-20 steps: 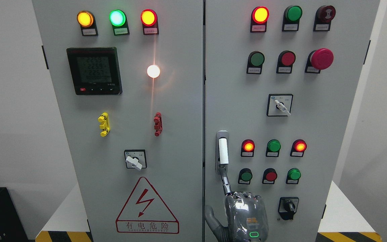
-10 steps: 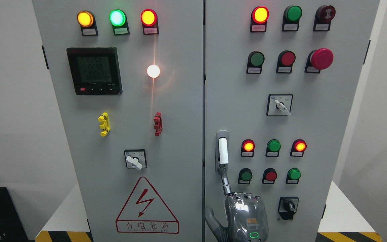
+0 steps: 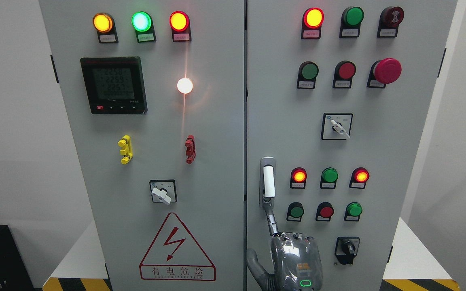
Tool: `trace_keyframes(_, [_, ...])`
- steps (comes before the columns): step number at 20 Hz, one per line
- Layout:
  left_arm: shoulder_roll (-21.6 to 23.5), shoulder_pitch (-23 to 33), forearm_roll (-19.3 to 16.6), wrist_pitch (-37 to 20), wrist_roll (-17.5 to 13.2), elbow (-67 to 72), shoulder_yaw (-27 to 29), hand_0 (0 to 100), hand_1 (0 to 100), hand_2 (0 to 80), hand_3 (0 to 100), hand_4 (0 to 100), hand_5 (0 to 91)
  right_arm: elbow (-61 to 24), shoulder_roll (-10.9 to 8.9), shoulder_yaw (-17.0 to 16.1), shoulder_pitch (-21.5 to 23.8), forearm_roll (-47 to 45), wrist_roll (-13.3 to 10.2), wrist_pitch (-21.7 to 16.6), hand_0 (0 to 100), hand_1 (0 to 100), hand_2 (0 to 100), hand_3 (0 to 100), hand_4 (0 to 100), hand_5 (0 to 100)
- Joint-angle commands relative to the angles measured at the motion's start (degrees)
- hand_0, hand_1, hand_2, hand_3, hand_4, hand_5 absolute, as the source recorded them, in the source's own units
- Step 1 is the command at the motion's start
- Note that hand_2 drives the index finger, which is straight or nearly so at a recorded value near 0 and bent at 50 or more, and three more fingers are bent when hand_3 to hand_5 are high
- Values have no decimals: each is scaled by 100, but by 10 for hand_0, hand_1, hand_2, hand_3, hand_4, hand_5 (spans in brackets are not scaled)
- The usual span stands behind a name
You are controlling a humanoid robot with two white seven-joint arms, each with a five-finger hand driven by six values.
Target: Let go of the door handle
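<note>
Right hand (image 3: 296, 260) at the bottom edge, low on the right cabinet door (image 3: 378, 161): 1 finger (image 3: 272, 222) extended up to the lower end of the door handle (image 3: 267, 182), tip apparently touching; other fingers look curled, gripping nothing. Handle sits upright in its recess near the door's left edge. To release cleanly, I would draw the finger straight down and back without hooking the handle, clear of the green push button (image 3: 326, 211) just beside.

The door handle (image 3: 268, 182) sits at the right door's (image 3: 378, 161) left edge, robot hand (image 3: 293, 258) just below.
</note>
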Motion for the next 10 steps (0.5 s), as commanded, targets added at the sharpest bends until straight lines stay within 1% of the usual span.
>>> trace_keyframes(1, [0, 0, 0, 4, -4, 0, 0, 120, 556, 0, 0, 0, 0, -32, -6, -3, 7, 0, -25, 1, 453, 360, 78, 1000, 1000, 1000])
trace_keyframes(10, [0, 0, 0, 4, -4, 0, 0, 120, 556, 0, 0, 0, 0, -128, -6, 6, -2, -9, -52, 1, 453, 360, 85, 1000, 1000, 1000])
